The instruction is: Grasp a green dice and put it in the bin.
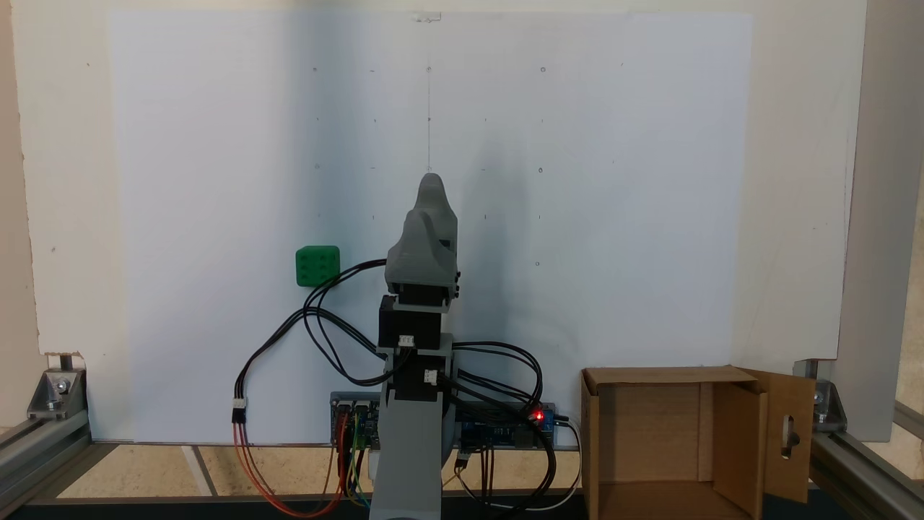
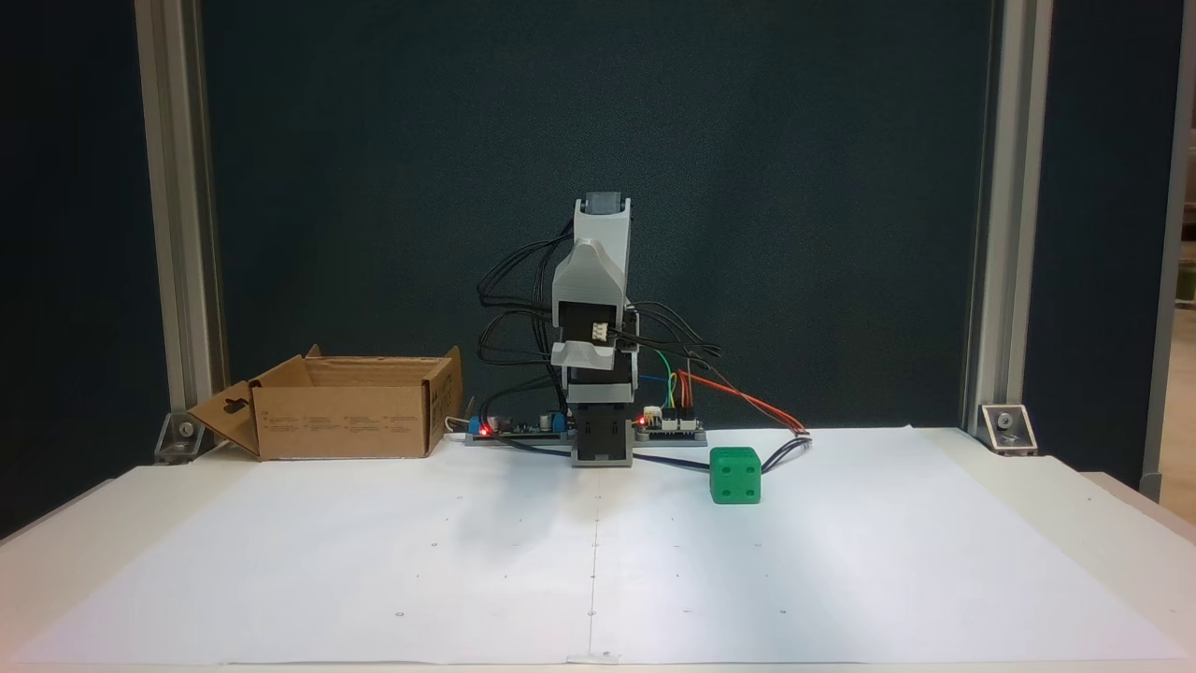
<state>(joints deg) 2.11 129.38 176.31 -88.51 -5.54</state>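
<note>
1 green dice [image 1: 317,266], 1 bin [image 1: 650,440]

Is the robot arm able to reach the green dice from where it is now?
Probably yes. The green dice sits alone on the white paper close beside the folded arm, with only black cables lying near it. The bin stands on the arm's other side.

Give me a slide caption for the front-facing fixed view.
Folded arm between cardboard bin and green dice on white paper.
</note>
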